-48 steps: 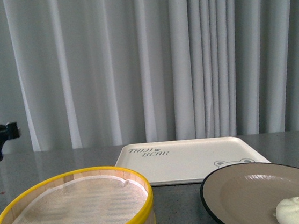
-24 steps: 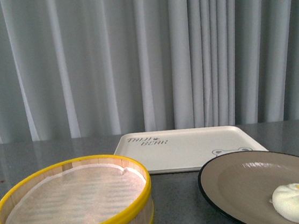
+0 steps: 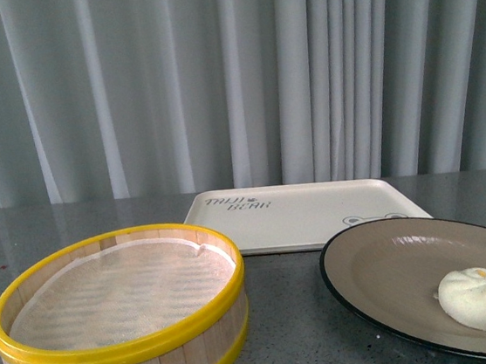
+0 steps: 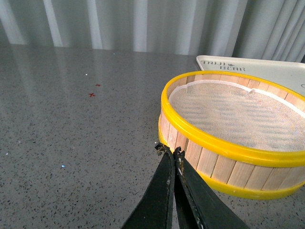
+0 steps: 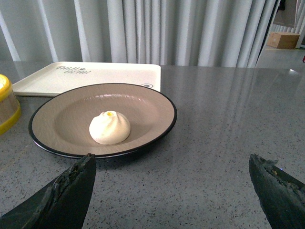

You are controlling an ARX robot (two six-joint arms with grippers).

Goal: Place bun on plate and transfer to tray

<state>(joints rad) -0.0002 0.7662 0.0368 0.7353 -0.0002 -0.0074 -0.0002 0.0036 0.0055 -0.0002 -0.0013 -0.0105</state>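
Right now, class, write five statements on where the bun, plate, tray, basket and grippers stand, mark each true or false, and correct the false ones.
1. The bun lies on the plate. True.
2. The plate sits on the tray. False: it rests on the table, in front of the tray.
3. The steamer basket holds a second bun. False: only its liner shows inside.
4. The right gripper is open, facing the plate. True.
5. The left gripper is open wide. False: it is shut, beside the steamer basket.
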